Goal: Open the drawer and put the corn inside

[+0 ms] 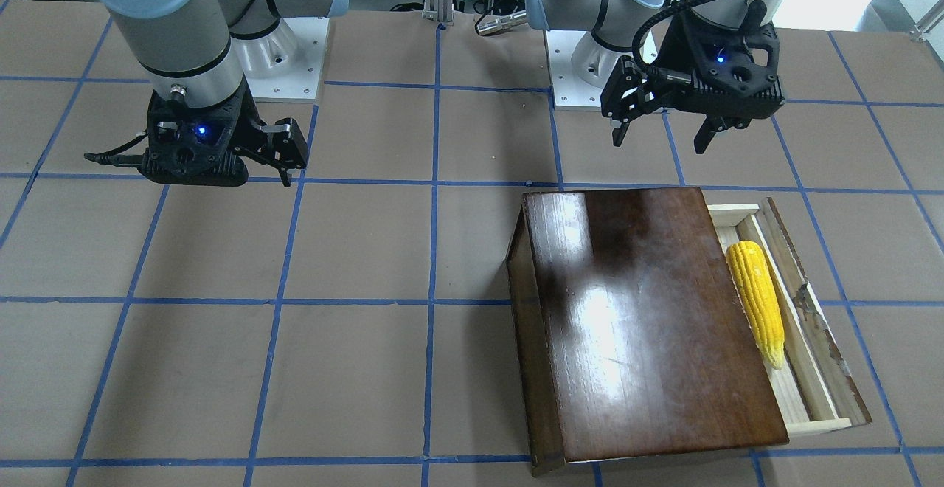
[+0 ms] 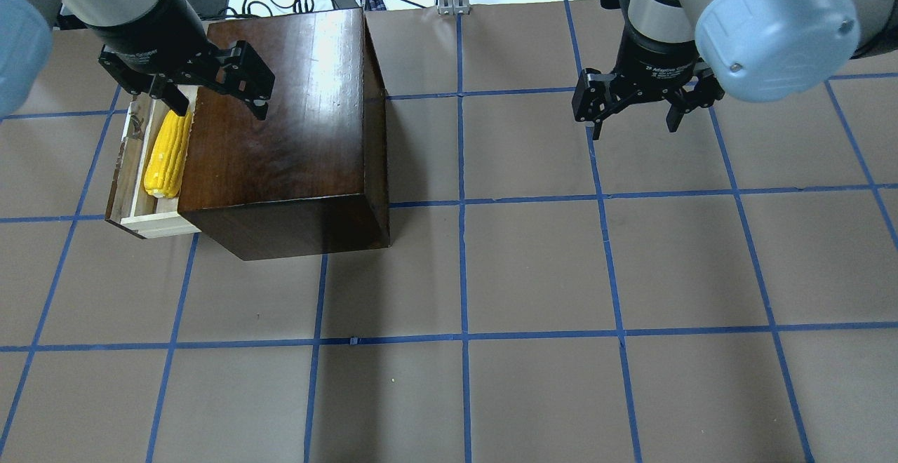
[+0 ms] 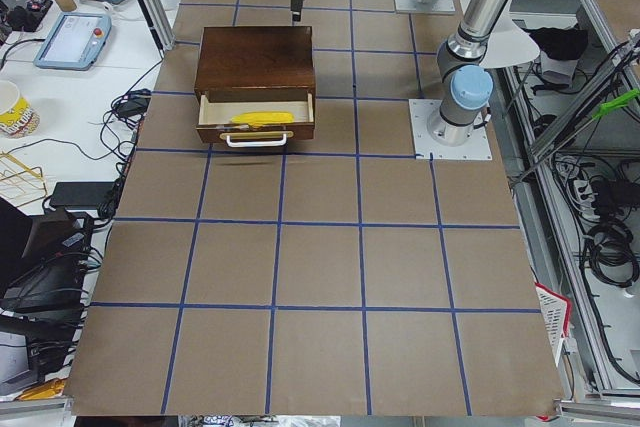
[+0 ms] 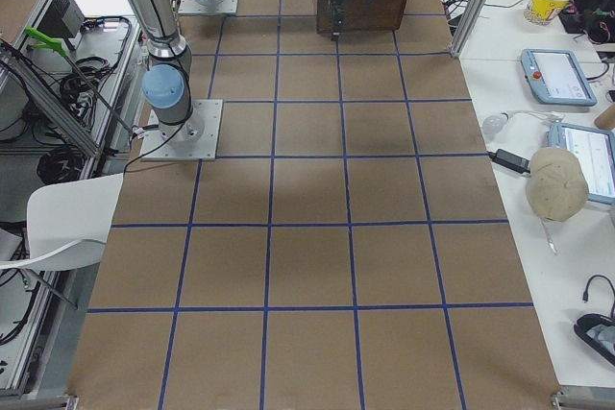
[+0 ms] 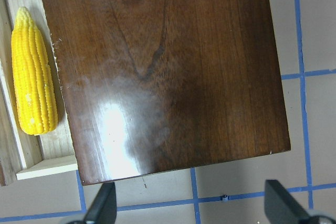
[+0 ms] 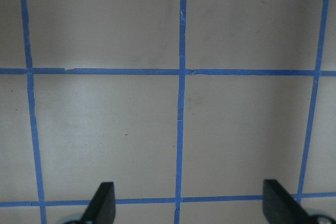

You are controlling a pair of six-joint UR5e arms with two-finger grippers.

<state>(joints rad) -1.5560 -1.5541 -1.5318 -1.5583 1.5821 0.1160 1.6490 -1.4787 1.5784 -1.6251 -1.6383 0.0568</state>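
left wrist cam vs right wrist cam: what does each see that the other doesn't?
Left wrist only: the glossy dark-brown wooden box from above. Beside it is the pulled-out pale wood drawer, with the bright yellow corn cob lying inside.
Right wrist only: nothing of the task, just a crossing of blue tape lines below the right gripper.
Both: the brown table with its tape grid, and two fingertips spread wide at the bottom edge. The left gripper and the right gripper are open and empty.
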